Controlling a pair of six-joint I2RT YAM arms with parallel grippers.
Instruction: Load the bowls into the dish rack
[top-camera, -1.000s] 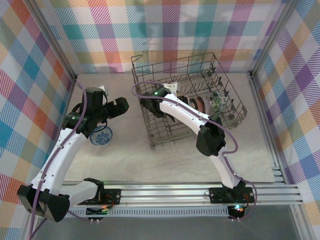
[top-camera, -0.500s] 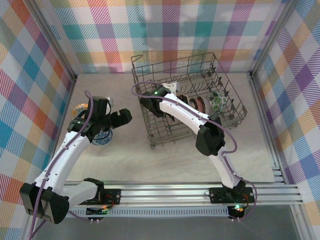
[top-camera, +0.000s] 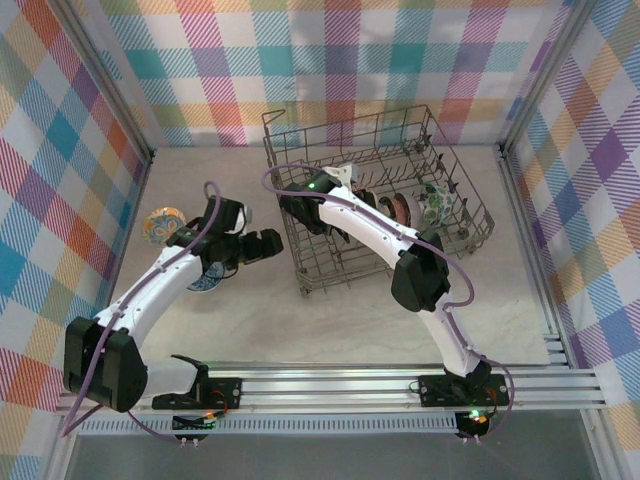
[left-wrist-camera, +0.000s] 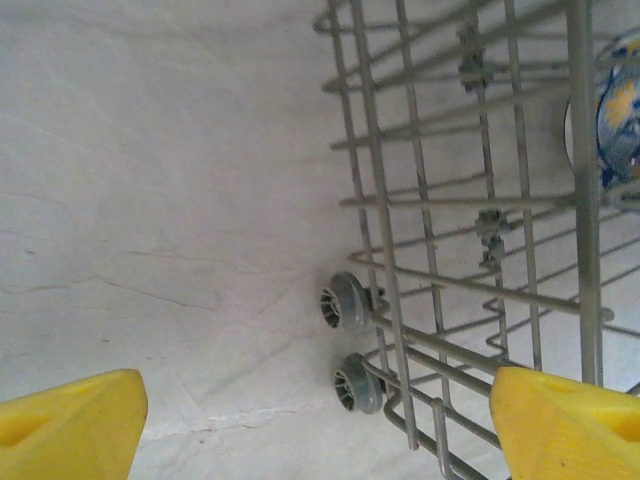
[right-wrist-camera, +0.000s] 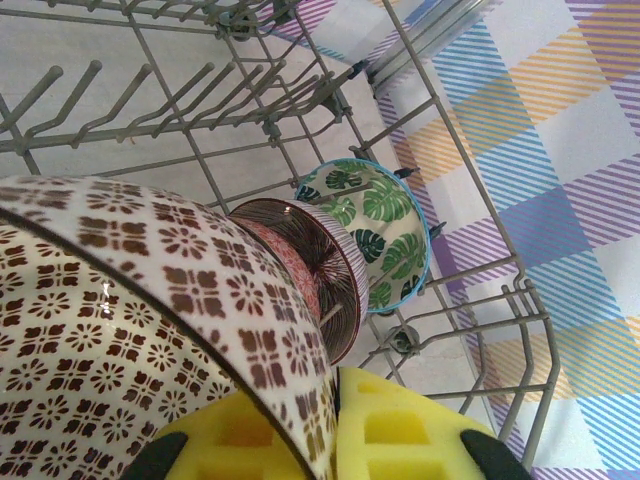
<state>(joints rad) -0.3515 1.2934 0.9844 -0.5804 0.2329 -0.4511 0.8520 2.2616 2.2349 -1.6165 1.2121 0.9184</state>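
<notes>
Bowl (right-wrist-camera: 150, 300) with lattice pattern sits pinched at rim in right hand (right-wrist-camera: 325, 435), lower frame; left hand (left-wrist-camera: 320, 420) gapes wide, empty, beside rack (left-wrist-camera: 450, 200).

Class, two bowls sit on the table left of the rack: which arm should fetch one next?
Left. The left gripper hangs open and empty near the blue bowl; the right gripper is inside the dish rack, shut on the lattice bowl.
</notes>
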